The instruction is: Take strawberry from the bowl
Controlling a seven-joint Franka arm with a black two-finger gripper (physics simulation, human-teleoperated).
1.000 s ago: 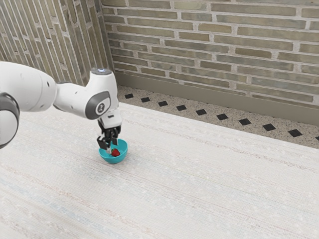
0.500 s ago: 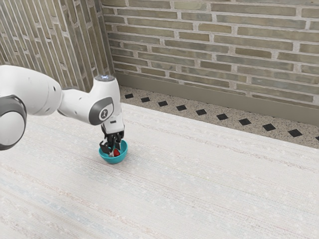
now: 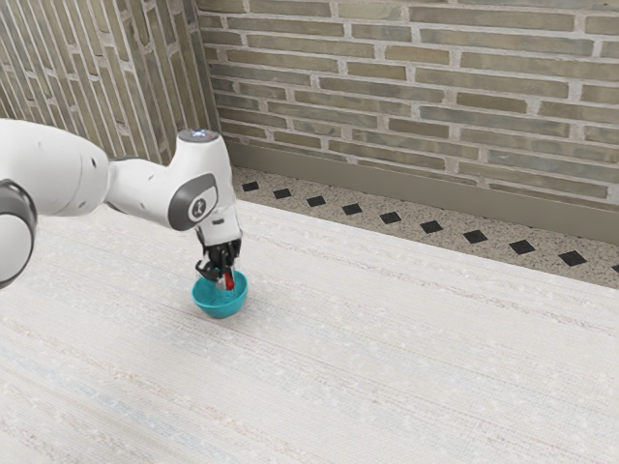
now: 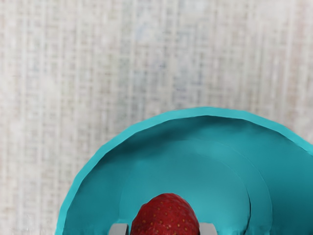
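A white robot arm (image 3: 145,188) reaches in from the exterior view's left and holds a red strawberry (image 4: 165,218) over a round teal bowl (image 3: 221,306) on a pale, woven-looking desk (image 3: 368,358), beside a brick wall (image 3: 416,87). The black tool (image 3: 226,279) is clamped on the fruit, a pale fingertip (image 4: 119,229) pressed to one flank and its twin to the other.

From where I stand, the grasp looks made and the lift under way: the strawberry appears to hang off the bottom of the bowl, within the circle of its rim. Whether its lowest part clears that rim, I cannot tell. The bowl sits upright on the desk, and the task looks more than half done, with the fruit not yet out to the side.

The next move calls for a straight, steady rise with the grip kept firm, then a shift sideways once fruit and fingertips are well above the rim. Going across too soon could knock the berry on the bowl's wall or drag the bowl along; a rounded, tapering fruit could also slip from a loose pinch.
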